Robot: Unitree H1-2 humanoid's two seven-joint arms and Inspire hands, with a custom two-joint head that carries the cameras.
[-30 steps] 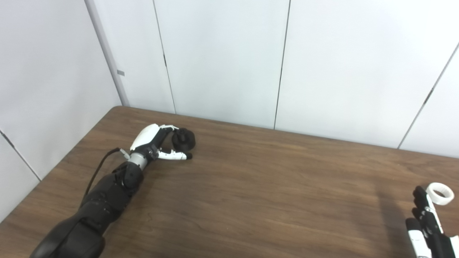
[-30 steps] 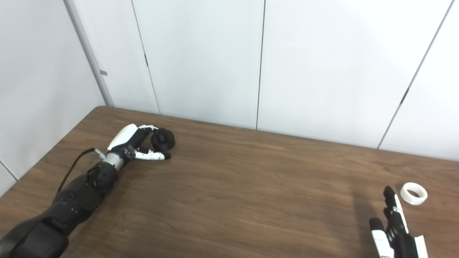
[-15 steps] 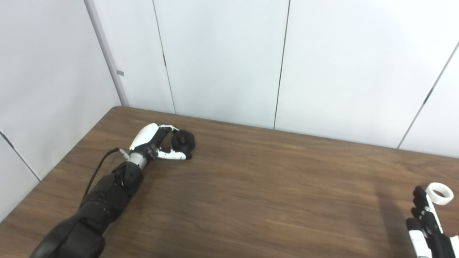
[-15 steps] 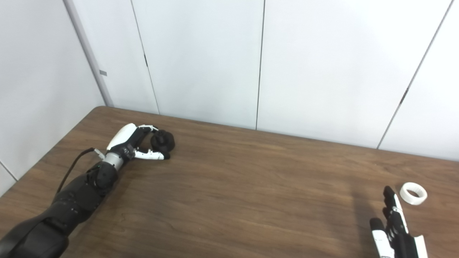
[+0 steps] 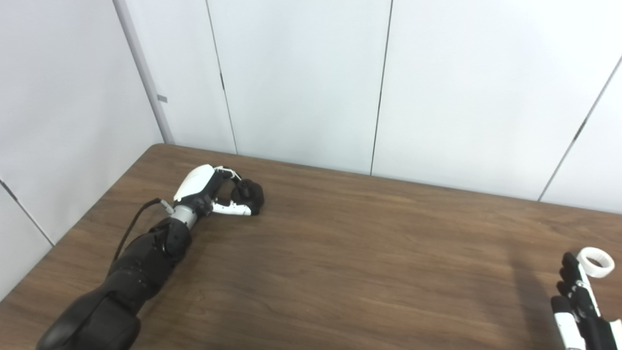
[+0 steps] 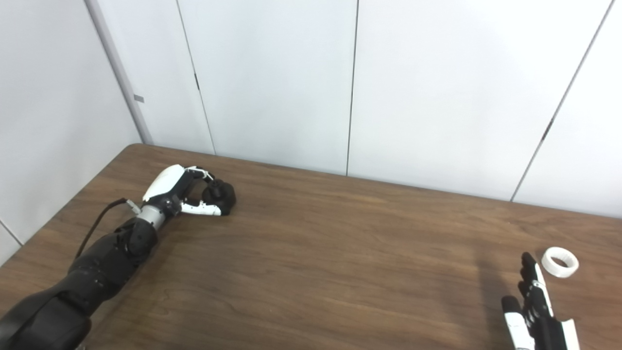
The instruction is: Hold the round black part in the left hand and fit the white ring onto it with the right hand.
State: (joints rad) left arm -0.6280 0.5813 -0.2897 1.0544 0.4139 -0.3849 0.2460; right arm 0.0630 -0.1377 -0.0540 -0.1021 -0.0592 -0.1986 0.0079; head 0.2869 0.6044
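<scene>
Wooden table (image 5: 340, 272); left robot hand (image 5: 209, 192) seemingly gripping black part (image 5: 248, 194).

Table (image 5: 340, 272) was dark brown wood grain, pushed right into a corner of white wall panels. Only 2 loose things sat on it: a round black part (image 5: 248, 194) way over near the far left corner, and a white ring (image 6: 560, 261) lying flat by the right edge, well apart from each other.
</scene>
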